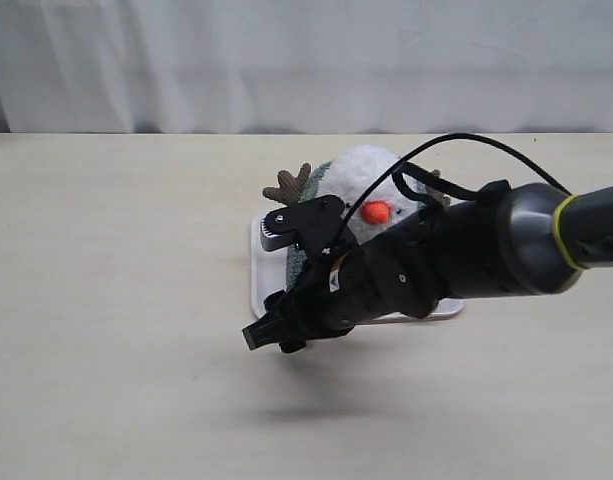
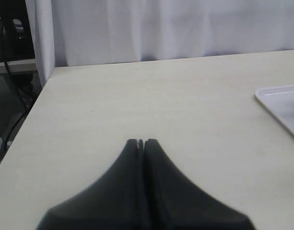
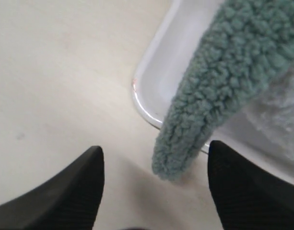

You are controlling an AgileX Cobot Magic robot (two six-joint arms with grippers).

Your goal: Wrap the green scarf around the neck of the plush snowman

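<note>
- My right arm (image 1: 486, 250) reaches across the tabotop's middle, low over the tabletop (image 1: 106, 300), and hides much of the snowman (image 1: 361, 175).
- The snowman is on a white tray (image 1: 258, 270), its orange nose showing.
- The scarf (image 3: 218, 81) lies by the snowman, with one rounded end over the tray's rim.
- My right tool (image 3: 154, 151) is partly open, with that end between its fingers, ungripped.
- My left tool (image 2: 137, 142) is closed on nothing, above bare tabletop.

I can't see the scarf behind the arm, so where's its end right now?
Right wrist view: the scarf lies over the tray rim, its tip just past it, between the open right gripper fingers.
</note>
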